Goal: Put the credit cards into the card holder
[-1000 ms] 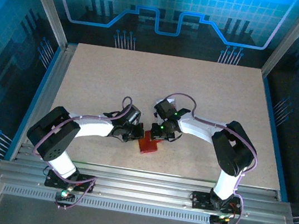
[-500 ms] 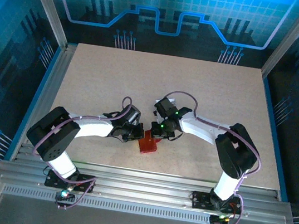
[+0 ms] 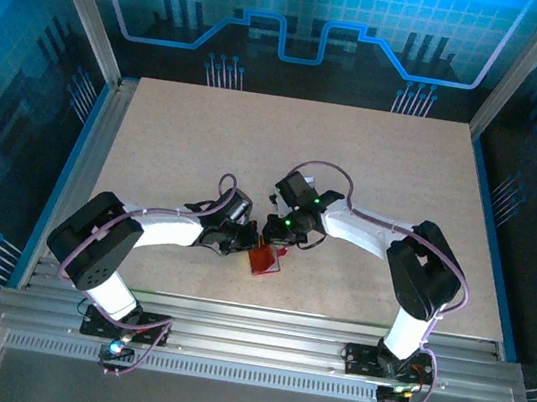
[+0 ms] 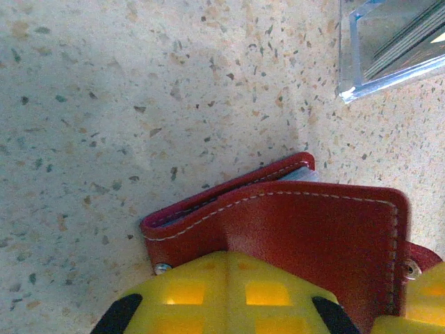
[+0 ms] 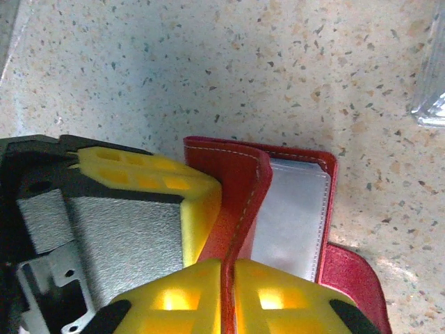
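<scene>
The card holder, a red stitched folding wallet, lies on the table between both arms. My right gripper is shut on its raised red cover, which runs up between the two yellow fingers. That bares a grey-clear plastic sleeve inside. My left gripper is shut with nothing between its fingers, and their tips press on the wallet's outer cover. One of the left gripper's yellow fingers leans against the lifted cover. From above, the left gripper and the right gripper meet over the wallet. The credit cards are stacked in the clear tray.
A shiny clear-edged tray lies on the speckled tabletop just beyond the wallet, and its corner sits at the right edge of the right wrist view. Aluminium rails border the table's near side.
My right gripper has shifted slightly left toward the left gripper, taking the wallet's cover with it. The wallet now looks narrower from above, with a pale patch showing. The left arm has barely moved.
</scene>
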